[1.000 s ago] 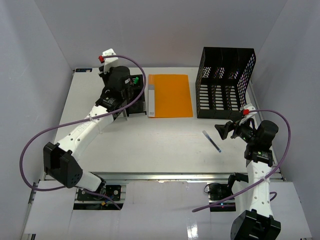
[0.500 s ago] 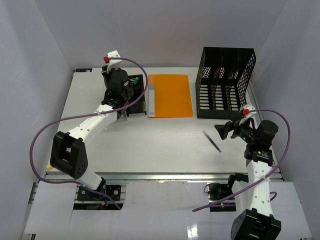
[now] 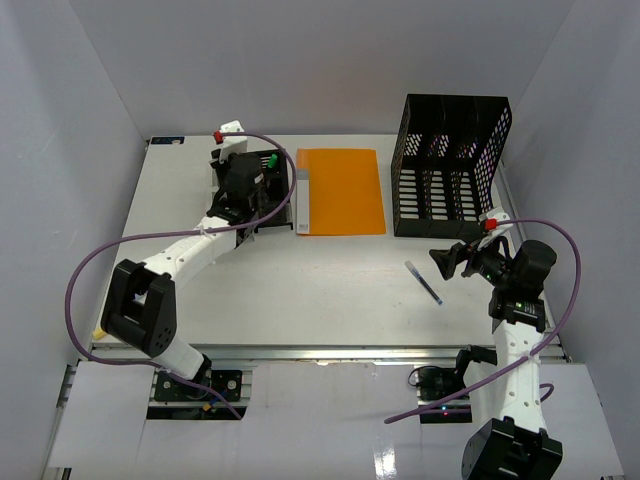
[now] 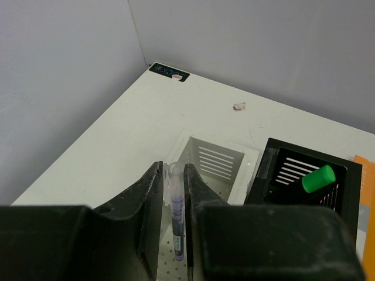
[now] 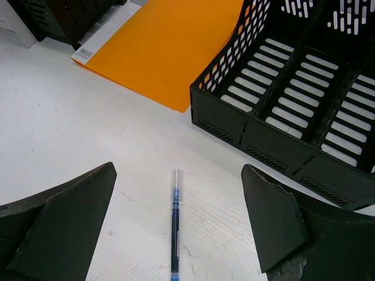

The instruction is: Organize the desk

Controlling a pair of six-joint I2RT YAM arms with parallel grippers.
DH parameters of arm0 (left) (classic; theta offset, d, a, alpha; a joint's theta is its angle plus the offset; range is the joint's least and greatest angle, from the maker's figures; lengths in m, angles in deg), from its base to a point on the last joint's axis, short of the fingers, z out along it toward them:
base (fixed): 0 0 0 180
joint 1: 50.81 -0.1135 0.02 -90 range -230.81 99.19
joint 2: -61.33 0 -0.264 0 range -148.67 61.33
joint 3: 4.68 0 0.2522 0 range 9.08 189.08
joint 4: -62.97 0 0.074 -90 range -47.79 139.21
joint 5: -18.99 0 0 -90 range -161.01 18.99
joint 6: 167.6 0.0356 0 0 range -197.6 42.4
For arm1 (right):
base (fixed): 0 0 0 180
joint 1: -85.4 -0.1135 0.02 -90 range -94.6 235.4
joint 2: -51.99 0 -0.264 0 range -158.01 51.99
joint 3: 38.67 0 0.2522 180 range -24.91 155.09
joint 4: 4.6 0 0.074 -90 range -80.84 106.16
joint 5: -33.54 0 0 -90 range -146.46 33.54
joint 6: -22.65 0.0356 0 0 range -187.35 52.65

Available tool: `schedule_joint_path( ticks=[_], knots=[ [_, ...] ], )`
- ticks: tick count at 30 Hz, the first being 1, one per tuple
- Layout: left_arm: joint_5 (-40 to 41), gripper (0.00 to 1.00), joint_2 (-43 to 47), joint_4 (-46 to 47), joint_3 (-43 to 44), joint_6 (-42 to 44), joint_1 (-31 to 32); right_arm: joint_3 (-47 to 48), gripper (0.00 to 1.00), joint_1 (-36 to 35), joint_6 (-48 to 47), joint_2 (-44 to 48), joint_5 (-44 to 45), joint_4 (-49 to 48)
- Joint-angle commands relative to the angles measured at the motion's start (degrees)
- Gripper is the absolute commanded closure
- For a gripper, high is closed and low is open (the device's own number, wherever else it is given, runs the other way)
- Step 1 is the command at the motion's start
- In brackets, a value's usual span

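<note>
desk (image 3: 330, 285): white top filling the enclosure between white walls, rail along the near edge.
left gripper (image 4: 173, 175): at the far-left of the desk, jaws drawn in narrow and clamped on a pen (image 4: 177, 222). clear cap up, barrel roughly upright between the fingers.
white holder (image 4: 214, 161) sat directly below it. the pen tip looked to be above or just inside the opening; wrist view too tight to say which.
black holder (image 4: 293, 170) stood just beside the white one, on its right, with a green cap (image 4: 318, 178) in it.
right gripper (image 5: 177, 175): at the right of the desk, jaws spread wide, nothing in them. it hovered over a second pen (image 5: 174, 234) lying flat on the desk.
folder (image 3: 342, 190), orange, lay flat at far centre. rack (image 3: 450, 180), black, stood just right of it.
</note>
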Motion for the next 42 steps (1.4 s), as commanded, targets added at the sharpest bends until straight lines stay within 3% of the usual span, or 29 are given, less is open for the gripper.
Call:
schedule_joint_path(
  ticks=[1, 7, 14, 21, 23, 25, 28, 31, 35, 37, 42],
  knots=[
    [-1.2, 0.83, 0.36, -1.13, -0.97, -2.85, -0.51, -0.03, 0.06, 0.3, -0.58, -0.1, -0.36, -2.47],
    [-1.98, 0.75, 1.46, -4.07, -2.58, -6.2, -0.58, -0.03, 0.06, 0.36, -0.91, -0.34, -0.43, -2.38],
    [-3.42, 0.44, 4.18, -9.83, -3.31, -11.31, -0.75, -0.13, 0.06, 0.36, -2.39, -0.34, -1.43, -1.66],
    [-10.6, 0.28, 11.17, -24.51, -1.14, -21.33, -0.84, 1.91, 0.07, 0.39, -12.42, -1.66, -6.11, 6.78],
    [-18.71, 0.24, 14.95, -27.63, -1.42, -20.92, -0.84, 3.29, 0.06, -0.04, -16.48, -3.69, -7.28, 11.71],
    [-35.68, 0.21, 18.98, -29.85, -3.24, -18.06, -0.84, 7.99, 0.05, -3.91, -21.01, -7.79, -4.67, 18.52],
    [-56.14, 0.13, 27.1, -30.15, -8.02, -16.58, -0.84, 13.59, 0.03, -12.46, -25.62, -13.44, 9.9, 28.35],
    [-69.38, 0.08, 32.7, -28.82, -13.14, -20.14, -0.84, 16.28, 0.03, -23.09, -23.97, -18.5, 23.2, 30.07],
    [-79.0, 0.07, 40.55, -25.49, -23.01, -29.48, -0.84, 16.04, 0.06, -29.22, -19.05, -24.77, 33.15, 28.2],
    [-81.75, 0.07, 44.54, -23.16, -27.77, -34.82, -0.84, 14.91, 0.02, -30.67, -17.58, -27.66, 37.54, 26.5],
    [-84.26, 0.06, 53.11, -17.71, -36.51, -45.45, -0.77, 12.12, 0.18, -31.19, -16.56, -32.23, 43.04, 23.05]
  ],
)
